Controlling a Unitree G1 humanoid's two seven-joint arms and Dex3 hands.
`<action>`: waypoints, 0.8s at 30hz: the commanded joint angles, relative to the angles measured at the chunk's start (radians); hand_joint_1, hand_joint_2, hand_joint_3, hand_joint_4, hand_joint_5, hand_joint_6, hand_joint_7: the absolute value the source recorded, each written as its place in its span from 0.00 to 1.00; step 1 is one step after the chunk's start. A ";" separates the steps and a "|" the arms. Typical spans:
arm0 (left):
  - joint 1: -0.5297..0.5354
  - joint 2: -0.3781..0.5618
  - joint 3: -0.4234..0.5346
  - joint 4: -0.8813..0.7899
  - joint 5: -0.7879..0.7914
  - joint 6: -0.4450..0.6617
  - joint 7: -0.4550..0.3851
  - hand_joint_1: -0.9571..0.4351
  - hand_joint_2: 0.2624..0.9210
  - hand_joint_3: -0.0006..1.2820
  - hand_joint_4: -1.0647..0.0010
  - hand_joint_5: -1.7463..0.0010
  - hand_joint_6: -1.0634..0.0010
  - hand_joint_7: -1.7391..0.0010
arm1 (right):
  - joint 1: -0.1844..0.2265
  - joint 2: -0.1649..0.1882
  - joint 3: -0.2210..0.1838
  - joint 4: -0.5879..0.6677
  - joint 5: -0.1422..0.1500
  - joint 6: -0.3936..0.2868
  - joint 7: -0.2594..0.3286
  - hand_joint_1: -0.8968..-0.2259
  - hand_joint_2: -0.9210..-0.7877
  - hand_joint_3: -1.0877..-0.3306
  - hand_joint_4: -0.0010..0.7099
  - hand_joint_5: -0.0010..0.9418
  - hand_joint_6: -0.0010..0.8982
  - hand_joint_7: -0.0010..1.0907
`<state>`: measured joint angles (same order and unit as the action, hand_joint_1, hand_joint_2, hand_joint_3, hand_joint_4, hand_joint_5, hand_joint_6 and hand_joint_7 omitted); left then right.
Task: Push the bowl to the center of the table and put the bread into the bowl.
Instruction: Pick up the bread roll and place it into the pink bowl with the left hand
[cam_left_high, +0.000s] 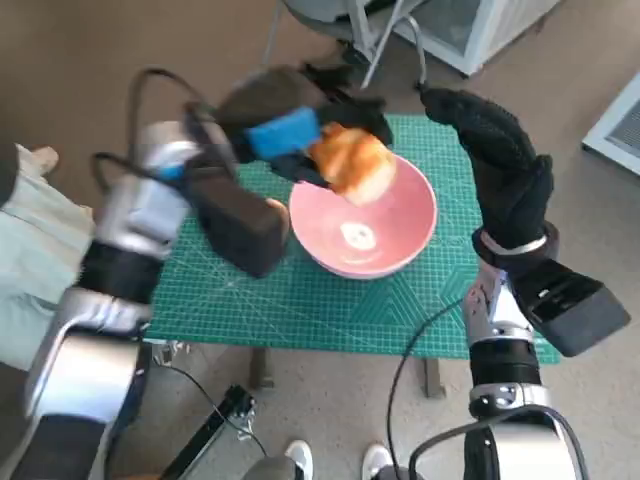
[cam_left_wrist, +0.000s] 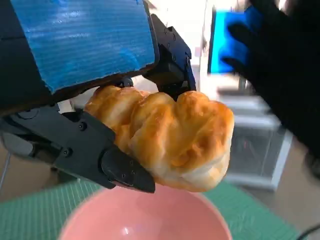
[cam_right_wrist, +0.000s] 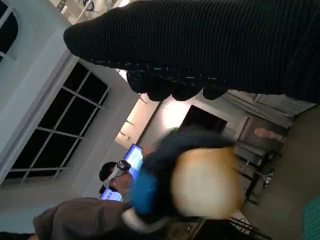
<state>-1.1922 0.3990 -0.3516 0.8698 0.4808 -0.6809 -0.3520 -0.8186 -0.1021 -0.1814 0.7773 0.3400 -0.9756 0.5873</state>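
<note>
A pink bowl (cam_left_high: 365, 225) stands near the middle of the green cutting mat (cam_left_high: 250, 300); its rim also shows in the left wrist view, pink bowl (cam_left_wrist: 150, 220). My left hand (cam_left_high: 285, 125) grips a golden bread roll (cam_left_high: 352, 162) and holds it above the bowl's far-left rim. The roll (cam_left_wrist: 175, 137) is clamped between black fingers (cam_left_wrist: 100, 155). Raised to the right of the bowl, my gloved right hand (cam_left_high: 495, 150) holds nothing, with its fingers held together. In the right wrist view the roll (cam_right_wrist: 205, 182) appears blurred beyond the glove (cam_right_wrist: 210, 45).
The mat covers a small table with its front edge near my body. A metal chair frame (cam_left_high: 375, 30) and a white cabinet (cam_left_high: 480, 25) stand beyond the table. A person's pale trouser leg (cam_left_high: 30, 250) is at the left. A person (cam_right_wrist: 75, 215) shows in the right wrist view.
</note>
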 joint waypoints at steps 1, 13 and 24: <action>-0.045 -0.012 -0.025 0.095 0.043 -0.037 0.055 0.69 1.00 0.05 0.39 0.28 0.34 0.39 | 0.032 -0.003 0.002 -0.006 -0.010 0.012 -0.008 0.53 0.00 0.56 0.51 0.01 0.07 0.78; -0.039 -0.082 -0.056 0.197 0.025 0.150 -0.144 0.59 0.87 0.06 0.85 0.92 0.92 0.67 | 0.045 -0.033 -0.010 -0.012 -0.007 0.015 -0.009 0.52 0.00 0.57 0.49 0.01 0.05 0.75; 0.012 -0.022 0.019 0.179 -0.050 0.011 -0.092 0.52 0.89 0.03 0.89 0.99 0.95 0.70 | 0.049 -0.046 -0.020 -0.012 -0.029 -0.006 -0.037 0.50 0.00 0.59 0.48 0.00 0.06 0.75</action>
<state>-1.1981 0.3507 -0.3572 1.0631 0.4571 -0.6355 -0.4583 -0.7949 -0.1430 -0.1971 0.7596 0.3239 -0.9783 0.5642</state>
